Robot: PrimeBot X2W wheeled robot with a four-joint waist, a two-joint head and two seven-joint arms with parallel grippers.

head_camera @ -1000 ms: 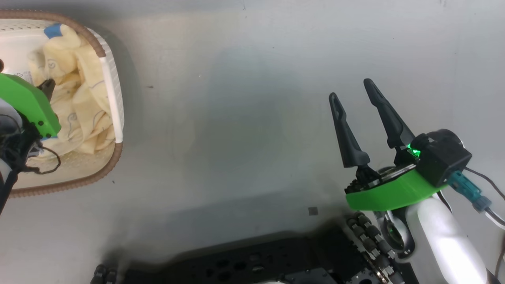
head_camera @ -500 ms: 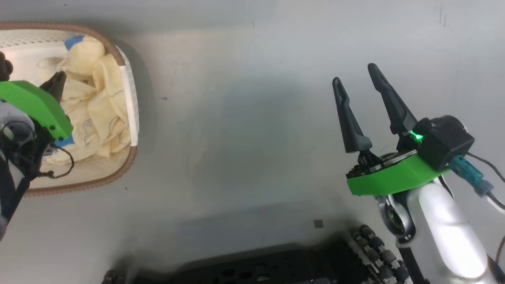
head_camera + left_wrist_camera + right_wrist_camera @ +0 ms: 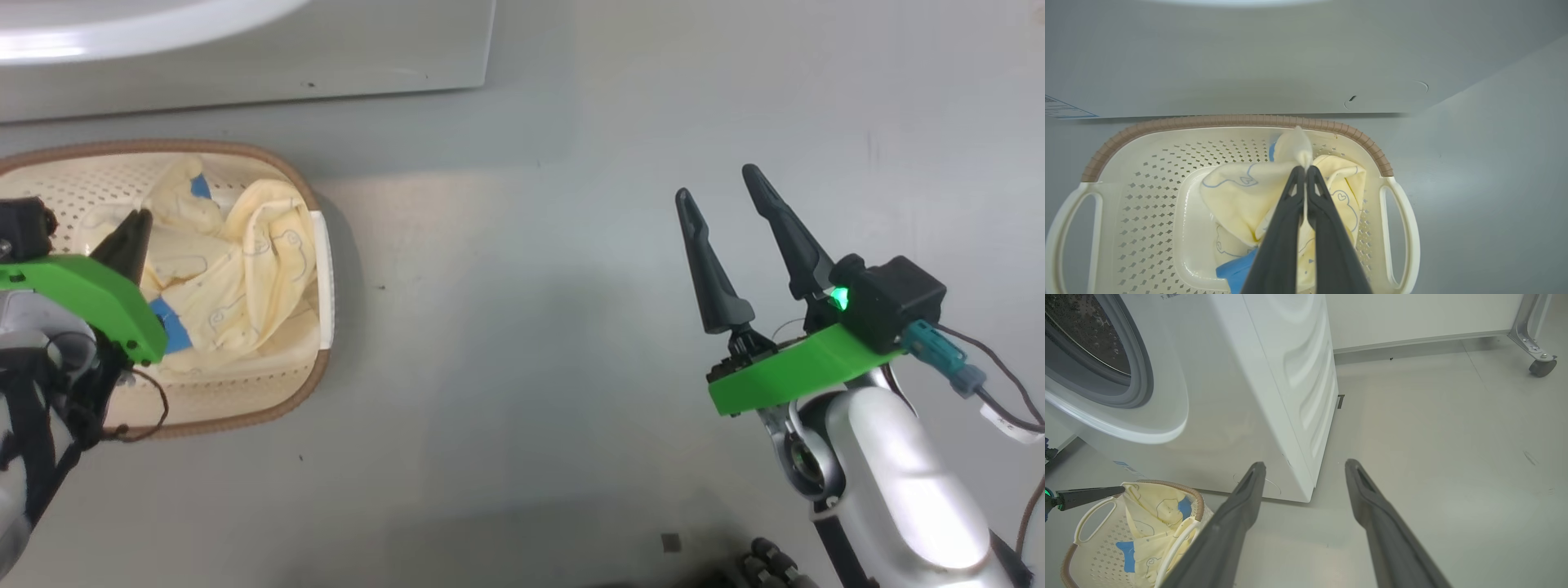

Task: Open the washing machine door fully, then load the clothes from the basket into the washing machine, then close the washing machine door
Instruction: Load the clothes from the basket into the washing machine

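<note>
**Head view.**
- Step in hand, judged: loading, first stage, with a garment being taken from the basket [image 3: 269, 163].
- Basket: on the floor [image 3: 531, 327], with the clothes [image 3: 245, 286] heaped inside it, cream-yellow with blue patches.
- Left gripper [image 3: 135, 233]: over the basket's left half, dark fingers down among the cloth. How its jaws stand is hard to read here.
- Right gripper [image 3: 715, 184]: well apart from the basket, off to its right, over bare floor. Jaws wide, holding nothing and touching nothing.
- Washing machine [image 3: 367, 49]: just behind the basket.

**Left wrist view.**
- Left jaws: closed tight, tips together on a fold of the clothes.
- A peak of cloth stands up past the tips, and the rest hangs down into the basket.
- One blue patch lies low in the basket, beside the fingers.
- A white loop handle [image 3: 1398, 228] stands at each end of the basket.

**Right wrist view.**
- Right jaws: wide and empty, pointing at the floor to the right of the basket.
- Above and behind the basket are the grey gasket [image 3: 1141, 375] and the steel drum [image 3: 1090, 330]. Both are uncovered, so the opening step reads as done.
- The left gripper's fingers reach in above the basket with a corner of cloth drawn up to their tips. The remainder lies in the basket against the near handle.

**Next move, judged.**
- Raise the pinched garment until its tail clears the basket's rim and handle.
- Carry it up and back from the basket to the drum mouth.
- Keep the jaws closed until the cloth is past the gasket.
- Risk: trailing cloth may snag the handle or drag the light basket.
</note>
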